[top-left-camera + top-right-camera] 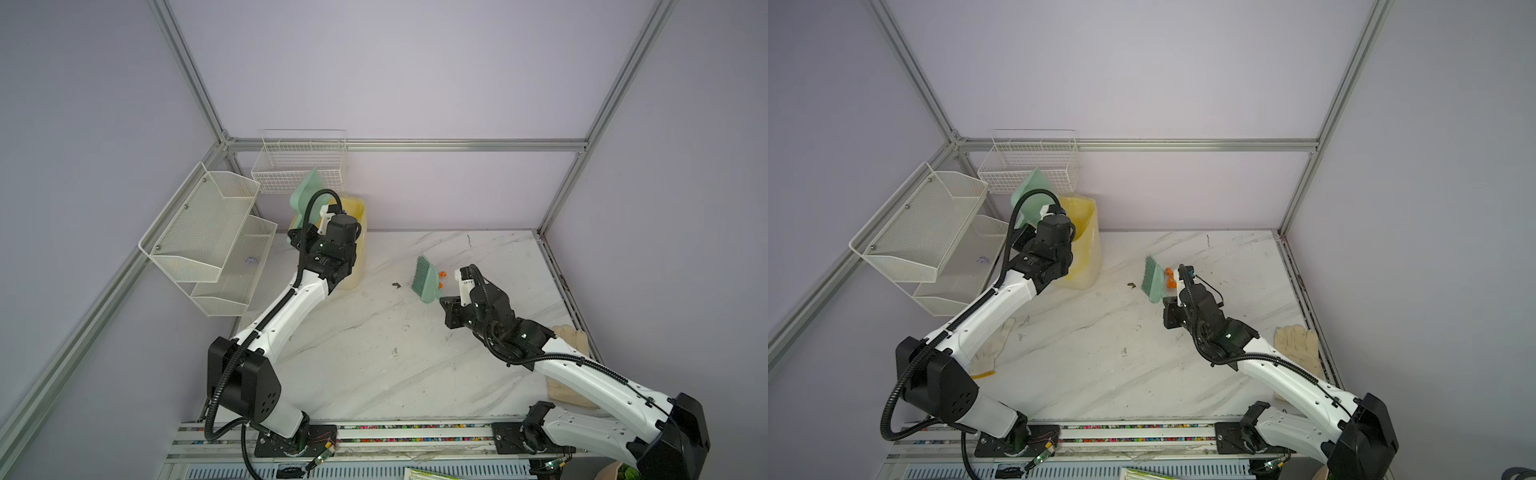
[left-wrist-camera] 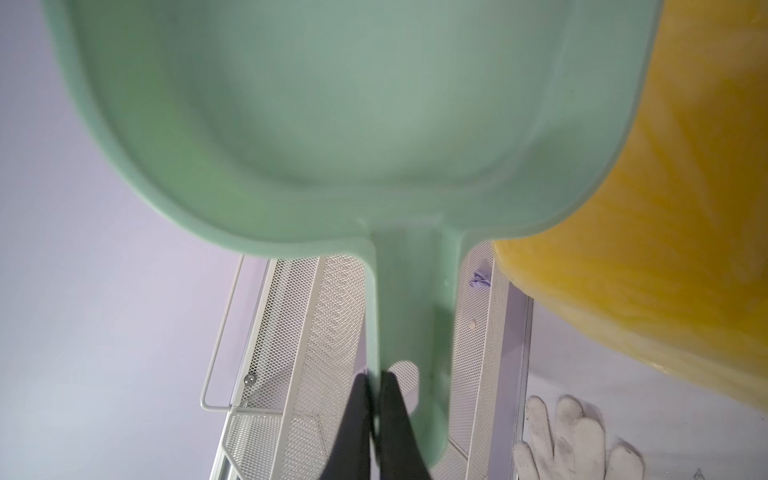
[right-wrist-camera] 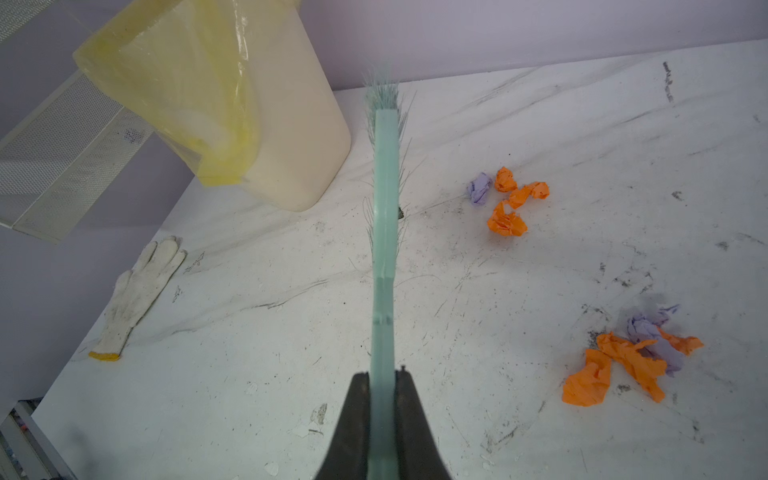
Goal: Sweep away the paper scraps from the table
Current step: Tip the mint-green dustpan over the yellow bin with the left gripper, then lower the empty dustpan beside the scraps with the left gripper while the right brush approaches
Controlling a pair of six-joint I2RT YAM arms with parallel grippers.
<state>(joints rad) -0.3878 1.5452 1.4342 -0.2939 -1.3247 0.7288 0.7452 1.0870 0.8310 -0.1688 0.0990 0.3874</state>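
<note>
Lilac walls enclose the scuffed, grey-veined white table (image 3: 291, 353). Crinkled orange and lilac paper scraps (image 3: 507, 220) lie on it beside the bristly green brush (image 3: 384, 187), pinched tight in the right gripper (image 3: 382, 376). The left gripper (image 2: 375, 380) clamps the smooth green dustpan (image 2: 332, 124) by its handle near the yellow-lined bin (image 3: 291, 145).

1. A cream plastic bin (image 1: 1088, 257) lined with a translucent yellow bag stands upright at the far left corner of the counter (image 1: 374, 365).
2. A white perforated-metal two-tier shelf (image 1: 199, 232) hangs on the left wall, beside the bin.
3. A white wire basket (image 1: 299, 166) hangs on the back wall above the bin.
4. A white knit glove with a yellow cuff (image 3: 137, 286) lies flat near the counter's left edge.
5. A second pale knit glove (image 1: 1298, 345) lies near the right edge.
6. A tiny dark speck (image 1: 396, 285) sits mid-counter.
</note>
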